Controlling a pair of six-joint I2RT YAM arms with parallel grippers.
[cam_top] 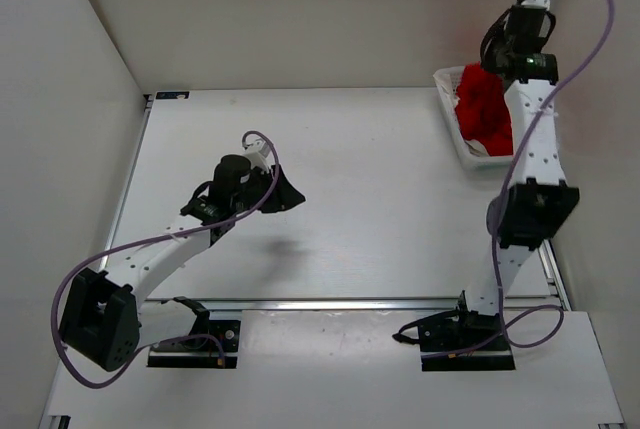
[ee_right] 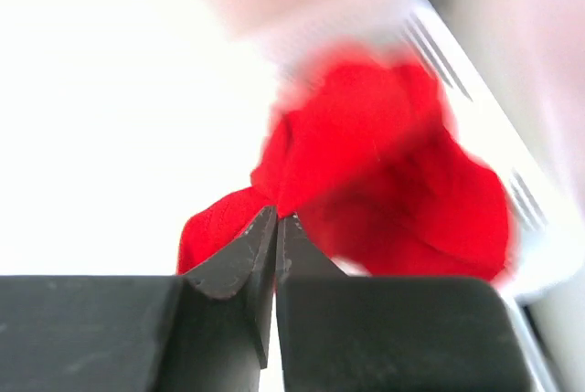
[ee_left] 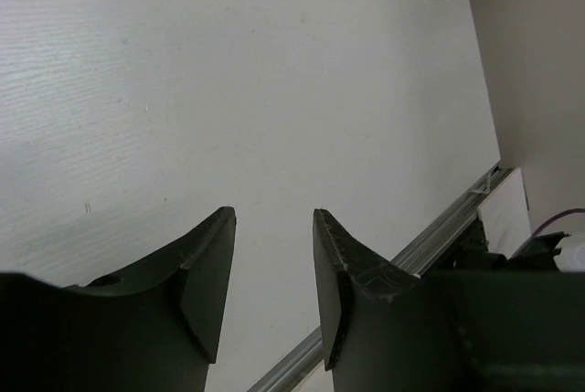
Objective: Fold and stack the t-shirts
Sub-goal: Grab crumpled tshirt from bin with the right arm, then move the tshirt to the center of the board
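While the red t-shirt (cam_top: pixel 483 114) lies bunched in the white mesh basket (cam_top: pixel 447 109) at 2 o'clock on the table (cam_top: pixel 380 169), we take the step in hand to be the first one: getting a shirt out of the basket so it can be spread flat. The cloth is crumpled, with no sleeve or hem we can pick out, and part of it rises in a peak toward the far end of the basket. Red is the only shirt we can see; no white or green one shows in any view.

From the right wrist view, the right gripper (ee_right: pixel 276 217) has its jaws pressed fully together. A pinch of red fabric appears caught at the tips, though the blur keeps us from being sure how much is held. The right arm reaches far out over the basket's 12 o'clock end.

Out toward 9 o'clock of the table's middle, the left gripper (ee_left: pixel 274 218) hangs above bare tabletop, its jaws about halfway apart and holding nothing.

Next, we judge, the right arm needs to lift and carry the shirt toward 8 o'clock, clear of the basket rim. The pinch looks thin and could slip. The left gripper should be ready to catch a free edge.
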